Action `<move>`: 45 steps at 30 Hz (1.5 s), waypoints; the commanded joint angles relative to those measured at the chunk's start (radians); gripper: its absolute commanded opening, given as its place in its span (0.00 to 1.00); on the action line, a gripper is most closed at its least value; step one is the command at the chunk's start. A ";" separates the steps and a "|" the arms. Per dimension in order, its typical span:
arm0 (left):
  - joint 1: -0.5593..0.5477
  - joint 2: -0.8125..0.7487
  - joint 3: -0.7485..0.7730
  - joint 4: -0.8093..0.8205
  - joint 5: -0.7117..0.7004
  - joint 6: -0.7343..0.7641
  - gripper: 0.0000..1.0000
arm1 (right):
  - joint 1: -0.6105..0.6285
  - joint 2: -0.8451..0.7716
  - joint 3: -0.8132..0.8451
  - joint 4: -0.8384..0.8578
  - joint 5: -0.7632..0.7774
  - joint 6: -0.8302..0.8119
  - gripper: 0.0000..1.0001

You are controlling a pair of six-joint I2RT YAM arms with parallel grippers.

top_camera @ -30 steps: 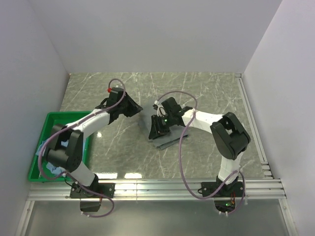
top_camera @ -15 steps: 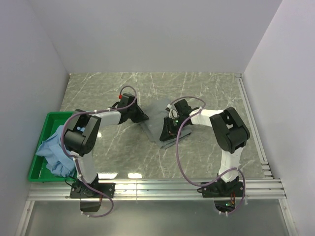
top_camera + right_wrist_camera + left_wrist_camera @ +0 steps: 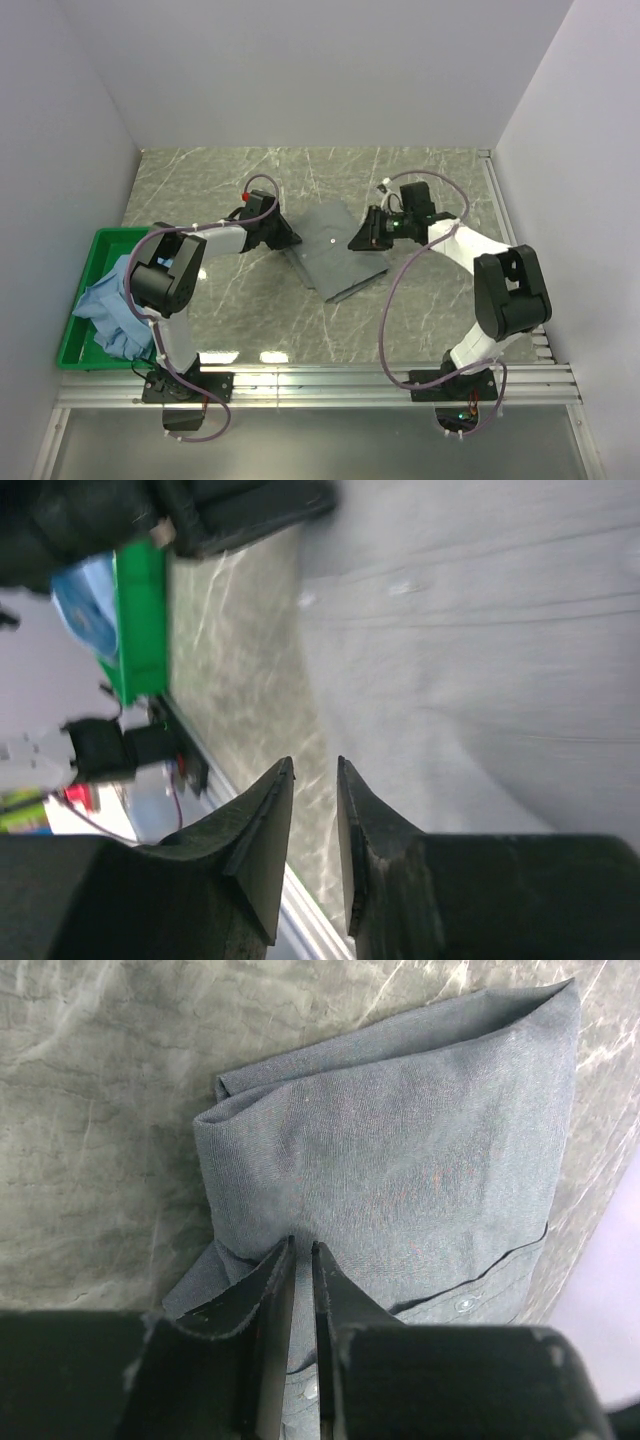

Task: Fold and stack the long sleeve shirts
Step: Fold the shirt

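Right gripper (image 3: 360,241) has swung right, slightly open and empty; left gripper (image 3: 291,240) rests shut on the folded grey shirt (image 3: 335,258). Blue shirt (image 3: 105,305) waits unfolded in the bin (image 3: 110,240).

No words, numbers, logos or signs can be read in any view. The grey-green shirt (image 3: 335,255) shows only plain cloth and small unmarked buttons. The green bin (image 3: 110,236) and the marbled surface (image 3: 420,180) carry no legible marking. Small coloured patches at the far edge of the right wrist view are too blurred to read.
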 commanded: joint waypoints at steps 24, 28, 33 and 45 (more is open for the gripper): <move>-0.003 0.034 0.127 -0.108 -0.057 0.079 0.18 | -0.224 0.065 -0.323 0.144 0.059 0.122 0.21; -0.007 -0.023 0.096 -0.110 -0.063 0.111 0.18 | -0.166 -0.099 -0.273 0.158 0.084 0.155 0.25; -0.018 -0.071 0.081 -0.130 -0.048 0.142 0.19 | -0.091 -0.161 -0.092 0.210 0.119 0.206 0.36; -0.096 -0.103 0.144 -0.078 -0.023 0.180 0.22 | -0.011 0.256 0.087 0.520 0.069 0.382 0.41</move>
